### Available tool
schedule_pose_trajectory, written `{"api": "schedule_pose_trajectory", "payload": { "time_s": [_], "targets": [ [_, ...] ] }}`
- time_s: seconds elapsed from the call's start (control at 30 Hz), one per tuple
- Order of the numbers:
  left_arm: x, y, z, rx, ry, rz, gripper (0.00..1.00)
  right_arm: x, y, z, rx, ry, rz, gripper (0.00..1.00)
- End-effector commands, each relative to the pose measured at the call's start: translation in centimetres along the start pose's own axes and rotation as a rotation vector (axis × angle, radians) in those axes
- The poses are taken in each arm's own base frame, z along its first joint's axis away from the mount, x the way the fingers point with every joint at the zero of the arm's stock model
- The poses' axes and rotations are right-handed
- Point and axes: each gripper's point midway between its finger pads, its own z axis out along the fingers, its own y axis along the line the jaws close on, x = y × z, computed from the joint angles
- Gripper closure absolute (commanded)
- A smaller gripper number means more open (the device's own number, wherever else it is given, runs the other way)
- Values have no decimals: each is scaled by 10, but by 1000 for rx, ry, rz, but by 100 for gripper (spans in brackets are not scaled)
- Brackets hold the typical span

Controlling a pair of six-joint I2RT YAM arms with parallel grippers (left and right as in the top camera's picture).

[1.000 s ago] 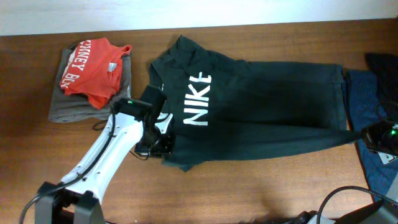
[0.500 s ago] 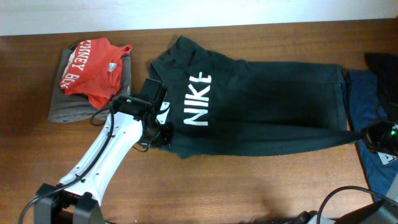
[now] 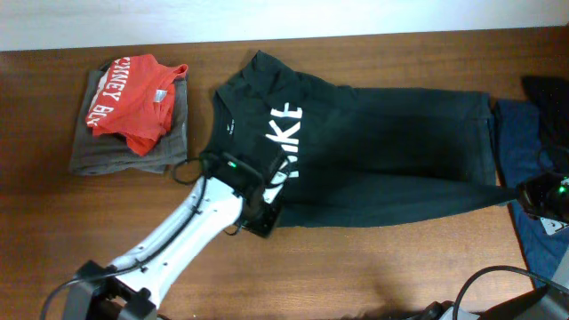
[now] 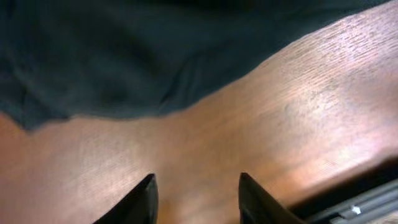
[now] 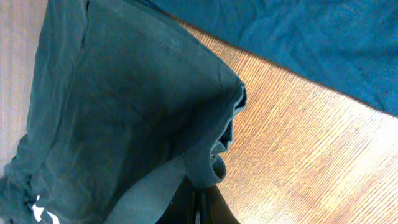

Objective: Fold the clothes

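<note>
The clothes, a dark green-black T-shirt [image 3: 382, 151] with white NIKE lettering, lie spread across the table's middle. My left gripper [image 3: 265, 216] hovers at the shirt's front left edge and partly covers the lettering. In the left wrist view this gripper [image 4: 196, 190] is open over bare wood, and the shirt's hem [image 4: 124, 81] lies beyond its fingertips without touching them. My right gripper [image 3: 542, 191] at the far right is shut on the shirt's right corner, which is drawn out to a point. In the right wrist view this gripper [image 5: 199, 208] pinches a bunched fold of the dark cloth [image 5: 124, 112].
A red tee [image 3: 133, 93] with white letters sits on a folded grey garment [image 3: 120, 156] at the back left. Blue garments [image 3: 533, 133] lie at the right edge, seen as blue cloth [image 5: 311, 37] in the right wrist view. Cables [image 3: 498, 284] curl at the front right.
My left gripper has opened, let go of the shirt's front left corner, and moved right along the front edge. The corner now lies tucked inward. The right gripper has not moved.
</note>
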Motion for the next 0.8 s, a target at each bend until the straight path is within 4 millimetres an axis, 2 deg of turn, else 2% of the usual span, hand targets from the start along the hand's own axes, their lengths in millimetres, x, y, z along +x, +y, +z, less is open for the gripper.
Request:
{"api": "schedule_pose_trajectory", "payload": {
  "time_s": [0.0,0.1,0.17,0.27,0.37,0.5,0.63,0.67,0.73,0.77],
  "targets": [
    [2,27,14,-170,3,40,62,-5,0,-5,8,-24,-12,96],
    [-6,37,21,-181,-15,11,58,-5,0,-5,8,-23,-12,96],
    [-10,36,32,-148,-4,24,57,-5,0,-5,9,-23,-12,96],
    [-1,36,48,-135,61,19,52,-4,0,-4,11,-19,-11,96],
    [4,25,63,-62,116,33,50,-4,0,-4,10,-20,-11,96],
    [7,16,73,-31,148,131,46,-4,0,-4,10,-20,-11,96],
    [-2,11,85,-36,127,190,44,-4,0,-4,10,-20,-11,96],
    [-6,11,89,-35,118,200,46,-4,0,-4,10,-20,-11,96],
    [-6,11,91,-35,122,208,80,-4,0,-4,10,-20,-11,96],
    [-4,10,91,-36,130,211,89,-4,0,-4,10,-20,-11,96]
  ]
}}
